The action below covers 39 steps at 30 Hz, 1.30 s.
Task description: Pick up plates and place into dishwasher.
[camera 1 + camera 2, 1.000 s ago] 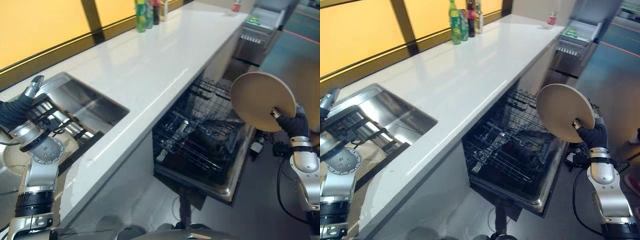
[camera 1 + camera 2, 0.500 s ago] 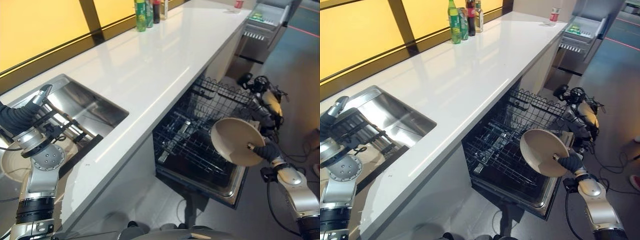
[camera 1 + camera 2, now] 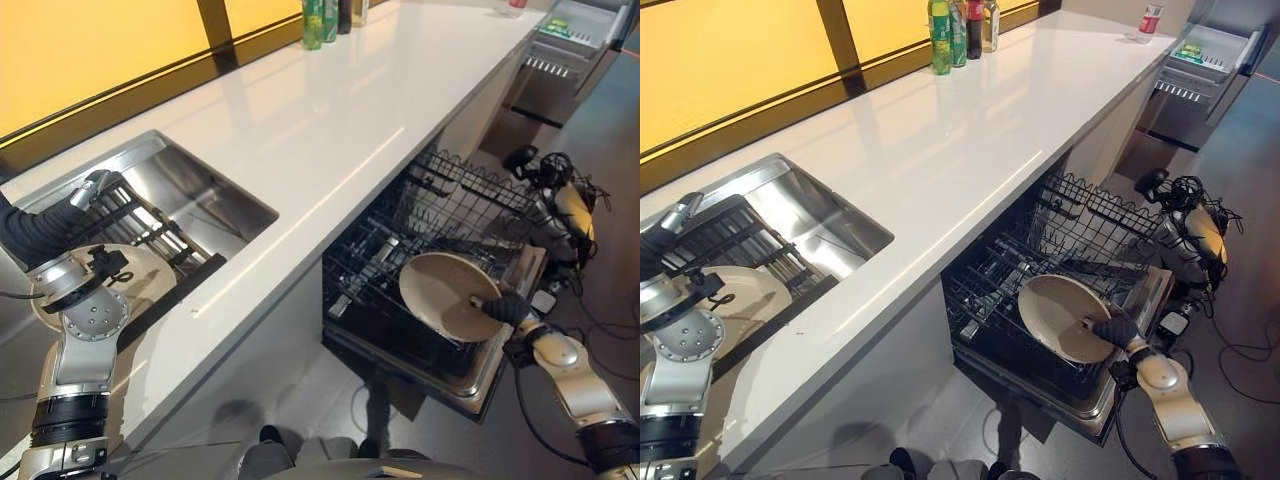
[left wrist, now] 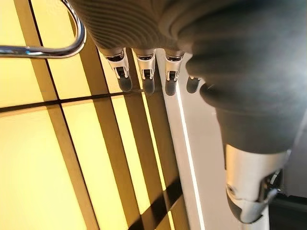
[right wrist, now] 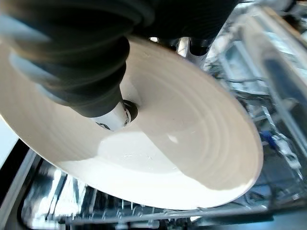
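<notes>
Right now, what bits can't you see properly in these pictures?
- Rack slot under the plate: covered by the plate, eye views.
- Right hand fingers behind the plate: hidden by its rim.
- Second plate near the sink: partly behind the left arm.
- Bottle labels: too small.

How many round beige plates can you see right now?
2. One round beige plate is pinched in the right hand over the dishwasher rack; another plate lies by the sink. More may be hidden.

My white countertop (image 3: 940, 140) runs away from me beside the yellow window. Several bottles (image 3: 962, 30) stand together at its far window edge, and what looks like a red can (image 3: 1150, 20) stands at its far end.
</notes>
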Tool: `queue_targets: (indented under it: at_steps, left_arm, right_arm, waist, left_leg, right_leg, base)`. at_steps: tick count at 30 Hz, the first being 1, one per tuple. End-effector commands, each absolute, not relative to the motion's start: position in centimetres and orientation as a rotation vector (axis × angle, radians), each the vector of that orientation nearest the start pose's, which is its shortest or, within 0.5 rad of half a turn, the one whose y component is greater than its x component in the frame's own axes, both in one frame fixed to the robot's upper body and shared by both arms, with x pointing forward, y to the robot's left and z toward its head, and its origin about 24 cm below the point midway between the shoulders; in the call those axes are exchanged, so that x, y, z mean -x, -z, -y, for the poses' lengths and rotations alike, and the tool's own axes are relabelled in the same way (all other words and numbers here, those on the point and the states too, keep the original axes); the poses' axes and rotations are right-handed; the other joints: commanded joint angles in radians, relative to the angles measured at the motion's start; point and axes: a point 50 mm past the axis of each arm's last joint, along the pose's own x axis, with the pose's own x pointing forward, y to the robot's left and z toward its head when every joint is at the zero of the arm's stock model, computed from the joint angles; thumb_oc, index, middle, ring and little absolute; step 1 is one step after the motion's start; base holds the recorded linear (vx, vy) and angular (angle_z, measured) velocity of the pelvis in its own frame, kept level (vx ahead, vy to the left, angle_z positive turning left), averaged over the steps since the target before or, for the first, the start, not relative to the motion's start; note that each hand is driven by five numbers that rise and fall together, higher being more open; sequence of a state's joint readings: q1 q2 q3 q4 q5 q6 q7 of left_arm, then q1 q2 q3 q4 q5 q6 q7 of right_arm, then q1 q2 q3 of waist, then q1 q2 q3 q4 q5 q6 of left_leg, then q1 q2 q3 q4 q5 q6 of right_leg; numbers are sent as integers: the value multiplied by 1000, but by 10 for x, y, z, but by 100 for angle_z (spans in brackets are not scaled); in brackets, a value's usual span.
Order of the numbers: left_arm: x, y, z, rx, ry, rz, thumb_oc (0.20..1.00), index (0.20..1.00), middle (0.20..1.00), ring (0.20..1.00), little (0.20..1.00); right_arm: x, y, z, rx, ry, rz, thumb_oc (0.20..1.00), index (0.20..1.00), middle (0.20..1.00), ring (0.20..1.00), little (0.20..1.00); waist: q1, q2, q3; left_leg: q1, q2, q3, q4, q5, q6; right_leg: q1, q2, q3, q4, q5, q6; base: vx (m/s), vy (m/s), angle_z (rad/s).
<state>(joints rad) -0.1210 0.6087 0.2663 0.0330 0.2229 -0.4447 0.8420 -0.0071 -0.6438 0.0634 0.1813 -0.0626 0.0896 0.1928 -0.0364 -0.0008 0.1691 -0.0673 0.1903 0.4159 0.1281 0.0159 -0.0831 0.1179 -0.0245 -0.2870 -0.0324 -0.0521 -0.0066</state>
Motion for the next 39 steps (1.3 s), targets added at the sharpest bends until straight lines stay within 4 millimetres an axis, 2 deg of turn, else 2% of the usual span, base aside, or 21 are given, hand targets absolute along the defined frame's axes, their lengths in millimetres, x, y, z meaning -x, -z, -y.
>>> queue_targets:
  at_steps: [1,6,10,18,27,29,30,34,39]
  left_arm:
    - [-237,-197,-302,-622,-839,938,1000,1000,1000,1000,1000]
    - [-243,-205,-295,-607,-832,972,1000,1000,1000,1000,1000]
    - [-247,-212,-291,-600,-820,992,1000,1000,1000,1000,1000]
    - [-249,-213,-286,-588,-806,1010,1000,1000,1000,1000,1000]
    - [-250,-209,-283,-582,-790,995,1000,1000,1000,1000,1000]
    - [-249,-207,-283,-582,-790,987,1000,1000,1000,1000,1000]
    - [-249,-205,-284,-584,-792,979,1000,1000,1000,1000,1000]
    - [-248,-200,-288,-596,-804,945,1000,1000,1000,1000,1000]
    - [-243,-195,-296,-609,-827,913,1000,1000,1000,1000,1000]
  right_arm:
    - [-227,4,262,895,-344,-473,200,200,200,200,200]
    - [-228,15,252,1168,-430,-463,200,200,200,200,200]
    - [-222,32,248,1270,-470,-507,200,200,200,200,200]
    - [-197,72,247,1247,-461,-665,200,200,200,200,200]
    - [-181,90,243,1177,-423,-717,213,213,213,213,213]
    - [-180,90,242,1172,-408,-710,944,944,944,944,944]
    - [-180,89,242,1161,-386,-702,1000,1000,1000,1000,1000]
    - [-186,81,246,1098,-267,-665,1000,1000,1000,1000,1000]
    - [-201,56,256,1035,-98,-569,1000,1000,1000,1000,1000]
  waist:
    - [22,32,-38]
    - [36,45,-20]
    - [47,54,-6]
    - [55,63,9]
    - [52,69,2]
    - [51,68,-5]
    - [49,67,-12]
    - [43,61,-30]
    - [30,53,-43]
  left_leg:
    - [-161,41,-5,-92,174,-60]
    - [-192,32,-18,-95,183,-63]
    - [-209,31,-20,-97,190,-63]
    - [-213,24,-26,-107,191,-67]
    - [-191,32,-11,-111,189,-66]
    - [-182,35,-6,-111,187,-66]
    - [-175,37,-3,-110,185,-65]
    - [-154,43,4,-105,173,-62]
    - [-128,55,12,-94,158,-58]
  right_leg:
    - [-9,-88,-1,141,-108,76]
    - [-15,-91,-7,127,-108,80]
    - [-15,-91,-11,114,-104,82]
    - [0,-97,-22,92,-103,87]
    - [31,-94,-25,76,-102,87]
    - [38,-93,-26,72,-100,87]
    - [42,-93,-26,69,-97,88]
    - [55,-90,-25,60,-88,86]
    - [68,-82,-18,58,-83,80]
  base:
    - [-37,1,13]
    - [-72,1,12]
    - [-64,-9,12]
    - [-25,-9,12]
    - [-5,3,2]
    - [15,-7,0]
    - [0,0,0]
    - [21,-21,-4]
    - [-2,-10,-2]
